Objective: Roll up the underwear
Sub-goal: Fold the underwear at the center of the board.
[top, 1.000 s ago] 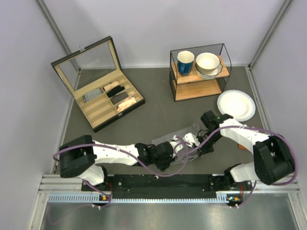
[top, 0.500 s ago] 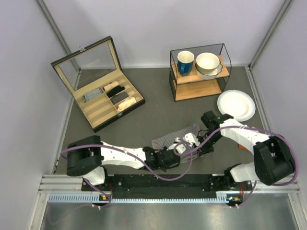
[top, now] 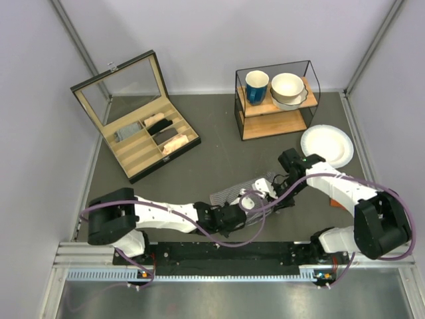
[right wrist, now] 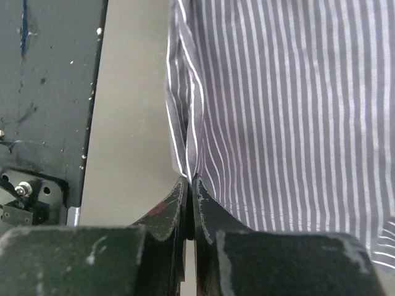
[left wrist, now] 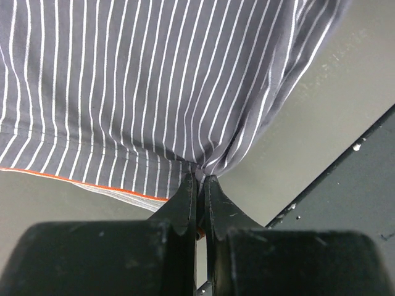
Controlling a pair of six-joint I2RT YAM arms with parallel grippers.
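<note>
Grey table [top: 199, 153]: open room mid-table, btw organiser box [top: 136, 154] & shelf [top: 273, 124]. Striped underwear [top: 229, 195] lies nr near edge. L gripper [left wrist: 199, 182] pinched tight on its hem; R gripper [right wrist: 189, 182] clamped on side fold.

Clearance: centre open, front obstructed.
Table [top: 212, 156] bare between box [top: 136, 129] and shelf [top: 275, 123]; plate [top: 327, 146] right; left arm [top: 166, 214], right arm [top: 332, 183] apparently hem the underwear [top: 229, 194].

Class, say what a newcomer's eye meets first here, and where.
The grey pinstriped underwear sits front and centre, pinched by the left gripper and the right gripper. Behind, an open wooden box stands at the left, a blue mug on a shelf at the right.
</note>
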